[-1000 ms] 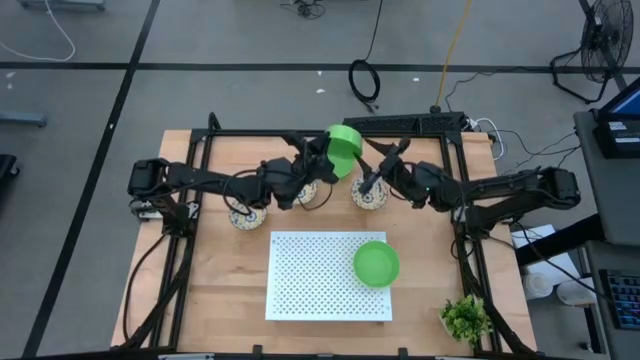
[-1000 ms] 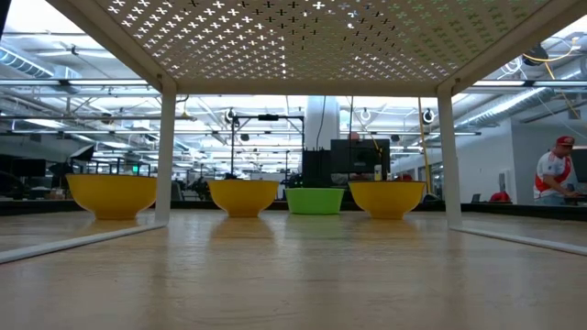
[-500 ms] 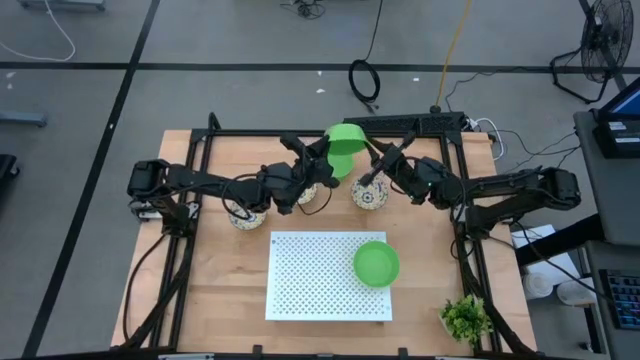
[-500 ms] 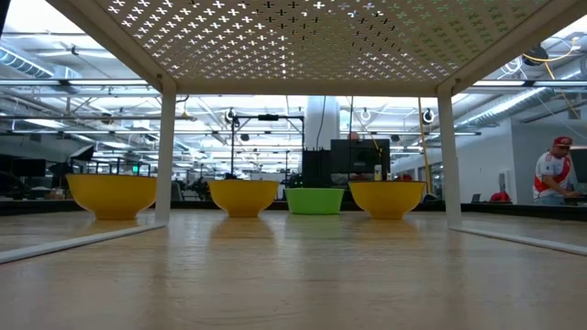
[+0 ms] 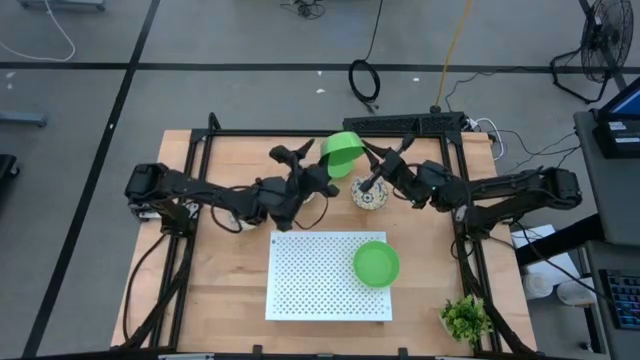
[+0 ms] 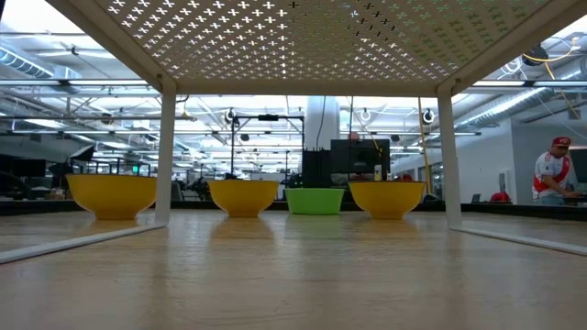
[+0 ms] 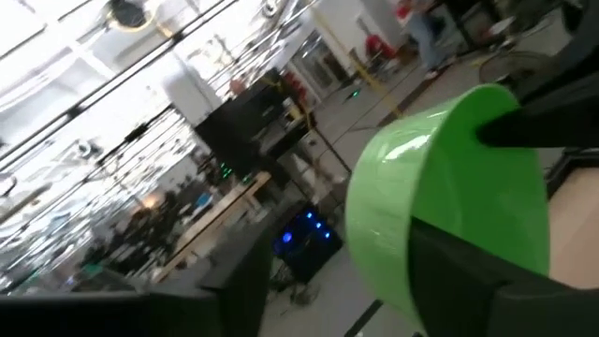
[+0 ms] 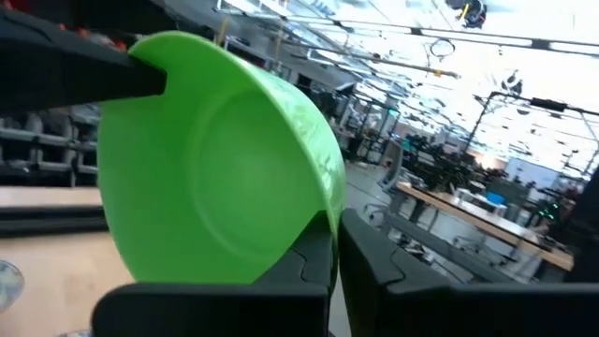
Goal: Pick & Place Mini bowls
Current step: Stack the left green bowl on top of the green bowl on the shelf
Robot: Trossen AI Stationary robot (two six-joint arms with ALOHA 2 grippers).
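Observation:
A plain green mini bowl (image 5: 341,153) is held in the air over the table's far middle, tipped on its side, between my two grippers. My left gripper (image 5: 325,168) is letting go of it on the left. My right gripper (image 5: 362,160) is shut on it from the right. A second green bowl (image 5: 376,263) stands upright on the white perforated platform (image 5: 300,280). A patterned white bowl (image 5: 368,196) stands on the table under my right gripper. The low view shows three bowls with yellow outsides (image 6: 243,195) and a green one (image 6: 315,200) standing along the table's far side. My left gripper is opening on the green bowl at its rim. One finger (image 7: 463,271) stands clear of the outer wall (image 7: 412,201). The other finger shows at the rim (image 8: 154,80) in the right wrist view. The bowl is clear of the table, on its side. My right gripper pinches the bowl's rim (image 8: 328,217), on the side opposite my left gripper, one finger inside (image 8: 314,257) and one outside (image 8: 379,267). The fingers come from the table's right. The bowl's open side faces this gripper.
A black frame (image 5: 210,140) runs around the work area. A small leafy plant (image 5: 466,318) stands at the near right corner. My left arm (image 5: 230,200) lies over the far-left bowls. A person (image 6: 553,174) is in the room beyond the table.
My left arm has swung toward the table's near edge and now covers the patterned bowls at the far left. The green bowl has stayed aloft between the two grippers and has turned a little.

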